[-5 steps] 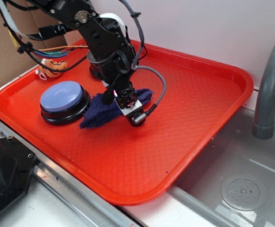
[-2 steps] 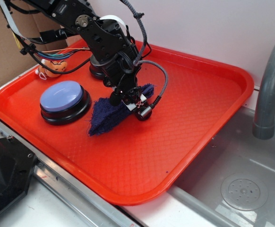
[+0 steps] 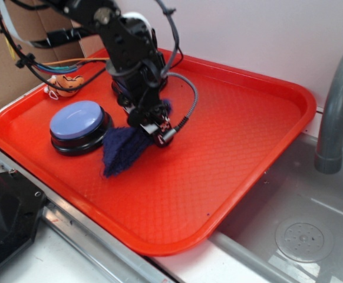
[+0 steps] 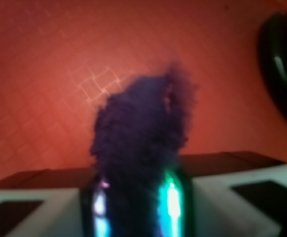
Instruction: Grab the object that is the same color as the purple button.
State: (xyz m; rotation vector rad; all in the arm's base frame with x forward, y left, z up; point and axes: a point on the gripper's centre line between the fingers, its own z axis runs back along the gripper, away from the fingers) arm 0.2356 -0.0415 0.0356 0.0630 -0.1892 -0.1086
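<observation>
The dark purple-blue terry rag (image 3: 119, 151) lies on the red tray (image 3: 242, 124) between my gripper's fingers, its free end pointing toward the tray's front left. In the wrist view the rag (image 4: 141, 128) is pinched between my two fingers and the gripper (image 4: 136, 202) is shut on it. The purple button (image 3: 77, 121), with a pale lavender-blue dome and black base, stands on the tray just left of the rag. Its black rim shows at the wrist view's right edge (image 4: 281, 64).
An orange striped plush toy (image 3: 65, 84) lies at the tray's back left. Another black button base (image 3: 119, 88) is mostly hidden behind my arm. A grey faucet (image 3: 339, 100) and a sink with drain (image 3: 301, 239) are on the right. Cardboard stands at the far left.
My gripper closed on the rag, moving slightly left and back. The rag went from lying crumpled around the open fingers to being bunched between them.
</observation>
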